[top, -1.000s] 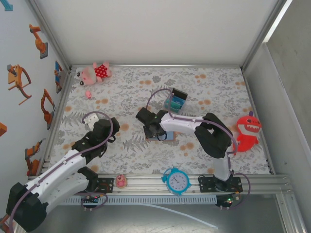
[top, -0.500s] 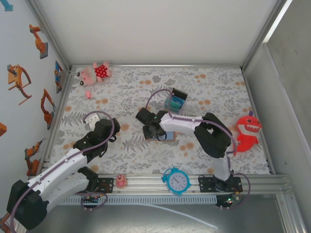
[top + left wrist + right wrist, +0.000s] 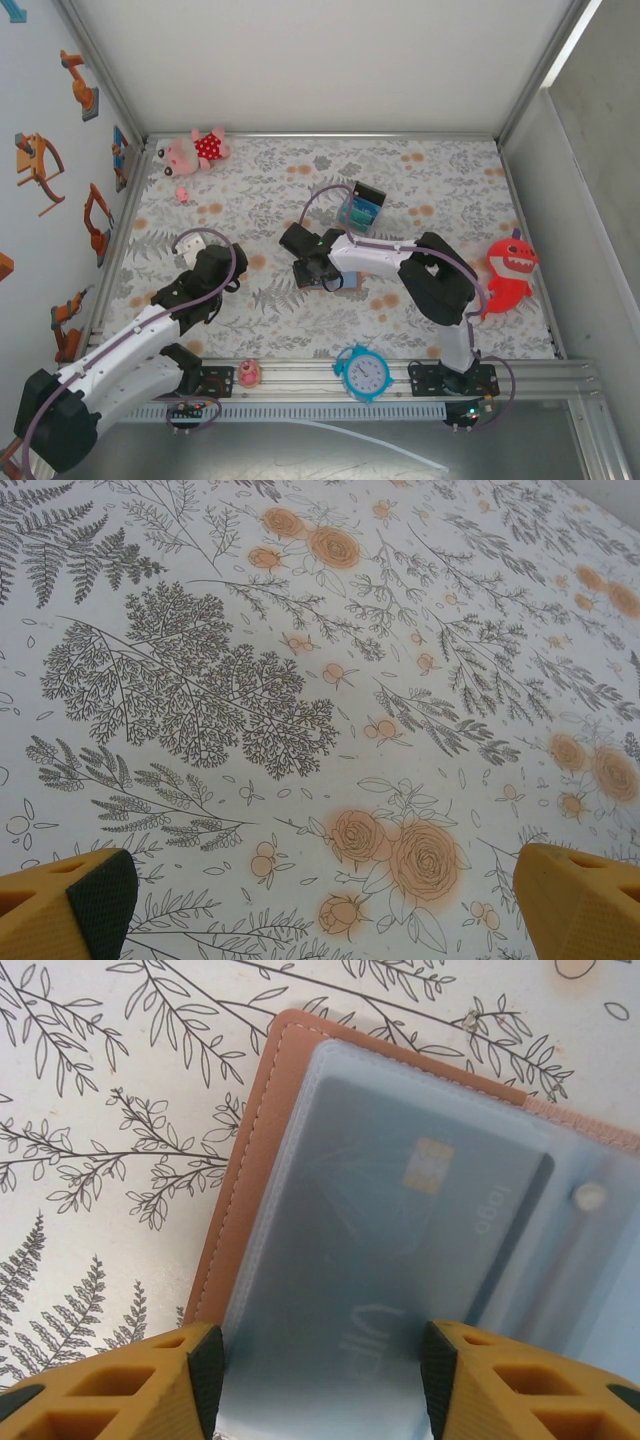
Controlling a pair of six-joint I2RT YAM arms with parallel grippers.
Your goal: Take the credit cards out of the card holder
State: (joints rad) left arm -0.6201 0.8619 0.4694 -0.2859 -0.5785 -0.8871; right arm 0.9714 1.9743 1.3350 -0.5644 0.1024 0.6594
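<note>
Nothing out yet: card (image 3: 430,1220) in open card holder (image 3: 250,1140) sleeve (image 3: 300,1300) w/ right claw (image 3: 320,1380) astride it, grip unclear; left claw (image 3: 320,900) open & empty, well left of card holder.

One fixed overhead view and two close wrist views over the table (image 3: 430,190).
The top external view was taken from above and behind the arm bases, angled down across its whole patterned surface. The left wrist view was held low and slanted over a bare patch of it, with the left gripper (image 3: 325,910) framed at the bottom corners. The right wrist view was aimed nearly straight down, very near the card holder (image 3: 250,1170), which was shared with the overhead view at mid-table.
</note>
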